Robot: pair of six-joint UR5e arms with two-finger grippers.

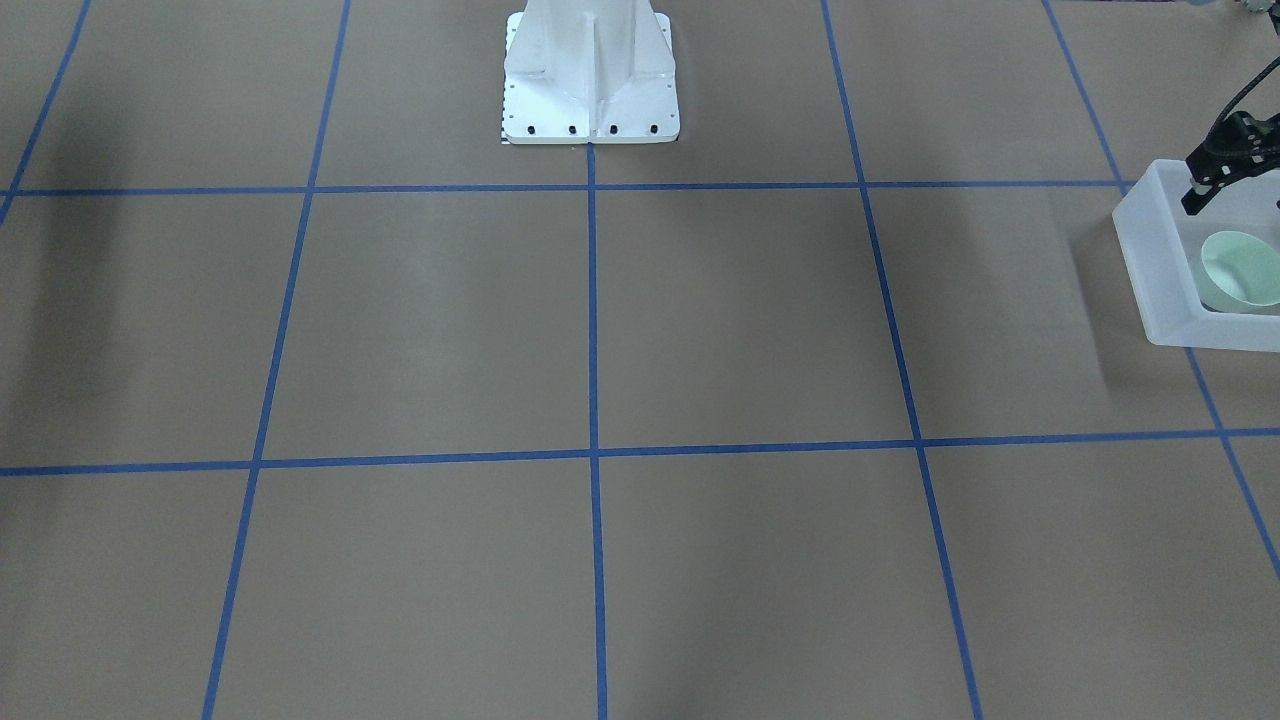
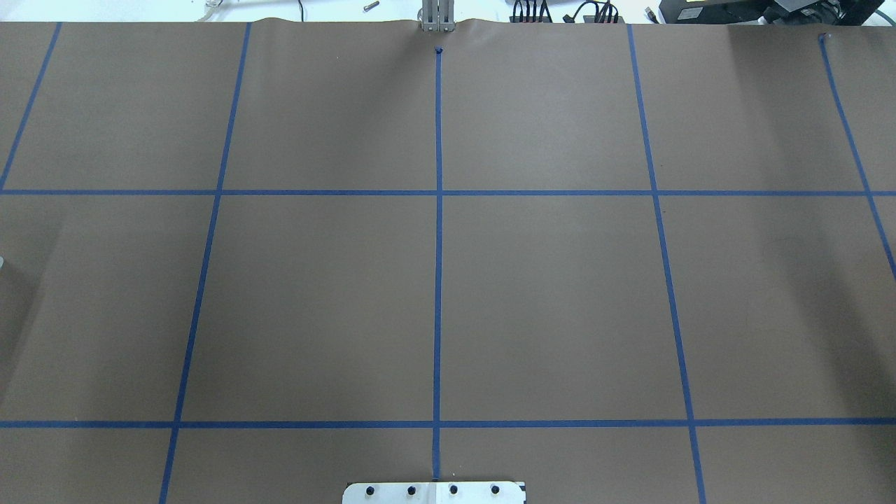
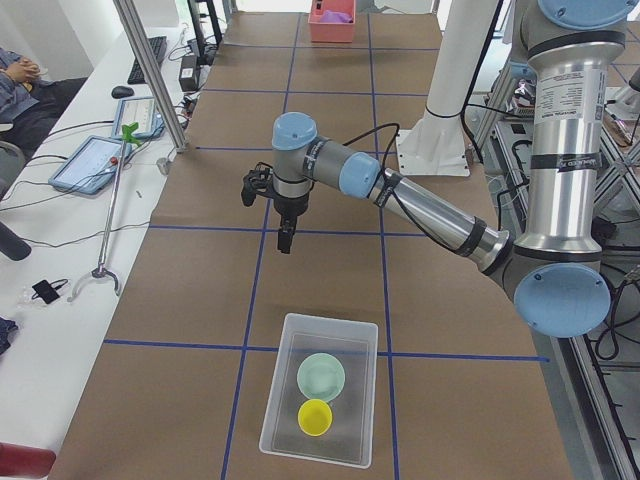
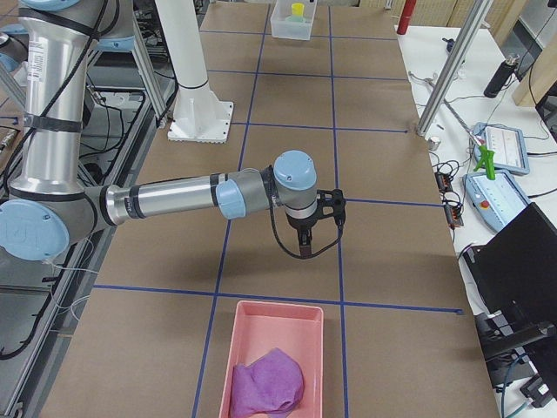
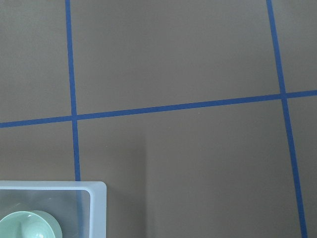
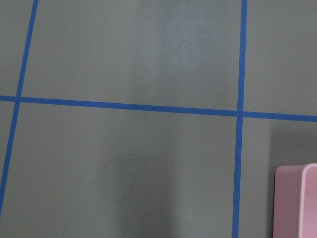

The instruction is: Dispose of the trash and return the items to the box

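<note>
The frosted white box (image 3: 290,345) stands on the brown table and holds the mint-green bowl (image 3: 321,378) and the yellow cup (image 3: 316,417) side by side. The box (image 1: 1150,260) and bowl (image 1: 1240,268) also show at the right edge of the front view. In the left wrist view I see one box corner (image 5: 99,208) and the bowl (image 5: 29,225). My left gripper (image 3: 285,240) hangs above the table just beyond the box, is open and holds nothing. It also shows in the front view (image 1: 1197,200). My right gripper (image 4: 303,248) hovers empty over bare table, and I cannot tell whether it is open or shut.
A pink tray (image 4: 248,318) with a crumpled purple cloth (image 4: 270,383) sits at the robot's right end of the table. Its corner shows in the right wrist view (image 6: 297,198). The white pedestal base (image 1: 590,80) stands at the robot's side. Blue tape lines grid the brown paper.
</note>
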